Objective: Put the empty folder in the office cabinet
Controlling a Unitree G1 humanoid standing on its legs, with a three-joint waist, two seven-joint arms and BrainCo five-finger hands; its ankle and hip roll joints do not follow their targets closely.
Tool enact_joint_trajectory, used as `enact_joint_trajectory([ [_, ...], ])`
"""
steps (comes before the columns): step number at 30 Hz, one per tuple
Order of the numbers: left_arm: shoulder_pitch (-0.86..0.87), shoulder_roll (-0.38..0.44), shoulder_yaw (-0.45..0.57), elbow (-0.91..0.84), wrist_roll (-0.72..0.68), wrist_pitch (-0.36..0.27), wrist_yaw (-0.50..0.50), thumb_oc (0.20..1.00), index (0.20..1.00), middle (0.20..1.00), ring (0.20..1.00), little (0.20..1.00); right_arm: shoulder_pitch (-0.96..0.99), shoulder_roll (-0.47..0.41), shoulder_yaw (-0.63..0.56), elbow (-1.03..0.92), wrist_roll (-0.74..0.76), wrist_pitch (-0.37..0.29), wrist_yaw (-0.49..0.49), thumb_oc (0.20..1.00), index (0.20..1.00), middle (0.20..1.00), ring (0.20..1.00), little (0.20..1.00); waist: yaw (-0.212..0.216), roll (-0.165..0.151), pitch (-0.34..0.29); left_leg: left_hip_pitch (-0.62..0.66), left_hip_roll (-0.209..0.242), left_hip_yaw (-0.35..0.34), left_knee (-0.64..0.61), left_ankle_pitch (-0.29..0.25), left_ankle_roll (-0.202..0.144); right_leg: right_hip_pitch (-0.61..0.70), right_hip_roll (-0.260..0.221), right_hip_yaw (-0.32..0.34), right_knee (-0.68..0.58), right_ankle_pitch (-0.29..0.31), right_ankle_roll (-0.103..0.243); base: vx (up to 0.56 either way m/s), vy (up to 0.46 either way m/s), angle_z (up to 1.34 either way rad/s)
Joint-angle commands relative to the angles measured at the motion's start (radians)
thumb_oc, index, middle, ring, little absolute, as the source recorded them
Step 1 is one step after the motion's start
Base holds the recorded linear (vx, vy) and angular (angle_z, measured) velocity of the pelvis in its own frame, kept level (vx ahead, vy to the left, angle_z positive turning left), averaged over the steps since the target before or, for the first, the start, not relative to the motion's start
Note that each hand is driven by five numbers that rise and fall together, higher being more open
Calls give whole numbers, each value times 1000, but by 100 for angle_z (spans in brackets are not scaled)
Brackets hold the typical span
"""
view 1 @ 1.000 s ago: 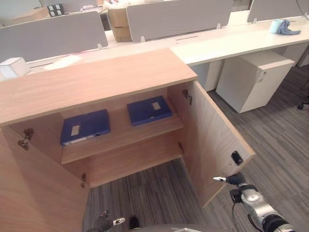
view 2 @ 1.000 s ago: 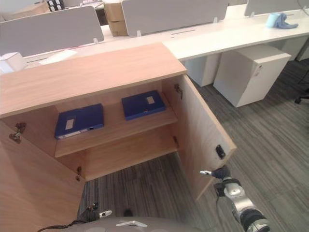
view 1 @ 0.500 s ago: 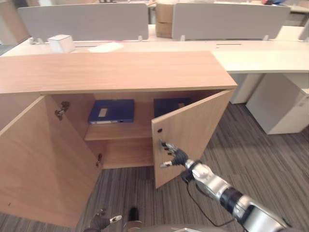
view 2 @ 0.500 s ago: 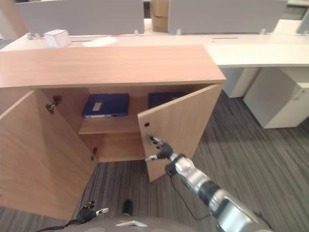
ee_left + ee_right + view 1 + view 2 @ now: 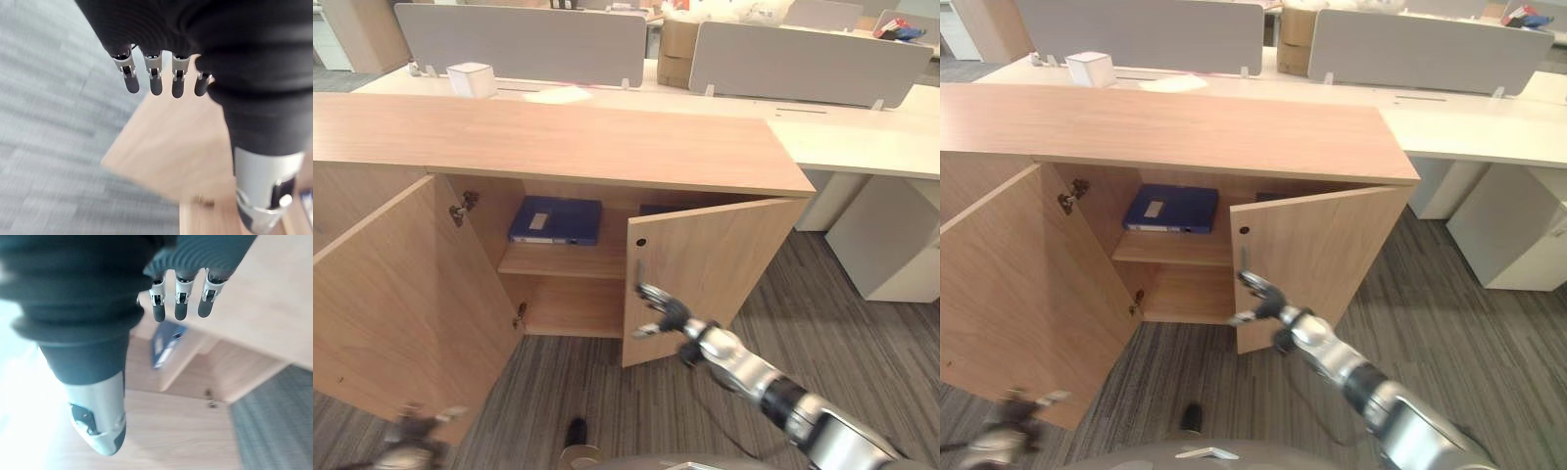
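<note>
Cabinet (image 5: 558, 137) — folder (image 5: 555, 219) on shelf.

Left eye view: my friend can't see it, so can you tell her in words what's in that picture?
The right robot hand, fingers straight, is moving beside the half-closed right door of a wooden office cabinet. The left door stands wide open, and a blue folder lies flat on the shelf inside.
</note>
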Motion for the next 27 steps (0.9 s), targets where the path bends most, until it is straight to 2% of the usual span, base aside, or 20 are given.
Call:
enact_joint_trajectory([
  [1,-86,73,31,52,-22,-18,42,1000,1000,1000,1000,1000,-3,15,-84,33,-11,-56,2,1000,1000,1000,1000,1000,45,13,60,-28,45,42,15,6,-82,-114,-55,-35,5,58,-9,-274,34,79],
  [2,44,-55,45,-120,63,-50,200,1000,1000,1000,1000,1000,79,-11,-165,47,-37,-86,-43,1000,1000,1000,1000,1000,80,-1,93,-25,57,54,43,-15,-72,-121,-86,-97,13,70,-7,-353,47,103],
  [3,119,-125,43,-177,91,-81,203,1000,1000,1000,1000,1000,106,-10,-183,132,-64,-78,-64,1000,1000,1000,1000,1000,89,-1,97,-16,63,61,55,-40,-65,-125,-102,-124,17,80,-4,-267,25,79],
  [4,119,-125,43,-177,91,-81,203,1000,1000,1000,1000,1000,106,-10,-183,132,-64,-78,-64,1000,1000,1000,1000,1000,89,-1,97,-16,63,61,55,-40,-65,-125,-102,-124,17,80,-4,-199,51,42],
  [5,222,-211,72,-274,80,-109,209,1000,1000,1000,1000,1000,183,-23,-266,175,-105,-81,-85,1000,1000,1000,1000,1000,97,-8,105,8,80,61,87,-70,-59,-137,-126,-152,22,98,-2,-120,38,17],
  [8,226,-212,72,-278,80,-107,210,1000,1000,1000,1000,1000,186,-24,-266,175,-106,-81,-85,1000,1000,1000,1000,1000,96,-7,103,7,81,59,89,-72,-59,-136,-125,-153,22,98,-2,-95,45,54],
  [9,266,-265,86,-268,81,-120,212,1000,1000,1000,1000,1000,272,-19,-340,278,-156,-69,-98,1000,1000,1000,1000,1000,86,-14,97,60,108,56,129,-128,-62,-159,-151,-193,31,111,2,-180,127,96],
  [11,263,-263,80,-248,88,-118,212,1000,1000,1000,1000,1000,291,-20,-353,298,-166,-67,-99,1000,1000,1000,1000,1000,80,-12,91,77,107,56,129,-146,-65,-162,-157,-199,35,112,3,-121,132,93],
  [13,249,-252,68,-232,101,-101,215,1000,1000,1000,1000,1000,322,-25,-384,326,-163,-50,-98,1000,1000,1000,1000,1000,56,-3,77,116,88,96,69,-166,-62,-188,-185,-231,53,136,12,-48,225,134],
  [14,249,-243,77,-220,99,-92,216,1000,1000,1000,1000,1000,337,-25,-404,348,-158,-44,-99,1000,1000,1000,1000,1000,50,1,66,133,84,105,25,-184,-67,-179,-184,-218,51,130,31,33,167,125],
  [16,242,-232,79,-215,99,-91,215,1000,1000,1000,1000,1000,338,-24,-414,367,-152,-40,-102,1000,1000,1000,1000,1000,47,-1,68,136,79,108,18,-187,-66,-181,-191,-219,54,139,34,-5,182,32],
  [18,221,-178,90,-209,99,-94,212,1000,1000,1000,1000,1000,356,-24,-434,362,-150,-36,-101,1000,1000,1000,1000,1000,36,-21,71,135,58,107,16,-208,-54,-185,-214,-214,53,167,53,-72,231,16],
  [19,215,-152,98,-209,103,-94,212,1000,1000,1000,1000,1000,359,-20,-433,359,-151,-37,-100,1000,1000,1000,1000,1000,33,-36,77,124,40,118,23,-202,-42,-198,-235,-226,58,192,48,-70,97,25],
  [20,215,-152,98,-209,103,-94,212,1000,1000,1000,1000,1000,359,-20,-433,359,-151,-37,-100,1000,1000,1000,1000,1000,33,-36,77,124,40,118,23,-202,-42,-198,-235,-226,58,192,48,-87,129,20],
  [22,201,-98,122,-216,115,-97,218,1000,1000,1000,1000,1000,366,-8,-438,354,-149,-34,-99,1000,1000,1000,1000,1000,21,-65,81,127,7,125,21,-222,-24,-215,-262,-208,58,223,66,-33,164,-7],
  [24,192,-79,128,-216,116,-99,220,1000,1000,1000,1000,1000,369,-2,-438,348,-147,-33,-100,1000,1000,1000,1000,1000,15,-75,85,131,-3,131,19,-228,-19,-221,-269,-199,58,233,71,-21,97,-15],
  [27,161,-27,126,-205,132,-108,209,1000,1000,1000,1000,1000,384,18,-427,329,-143,-32,-95,1000,1000,1000,1000,1000,-9,-118,88,153,-32,155,6,-246,-2,-229,-282,-174,52,263,88,-11,78,-16],
])
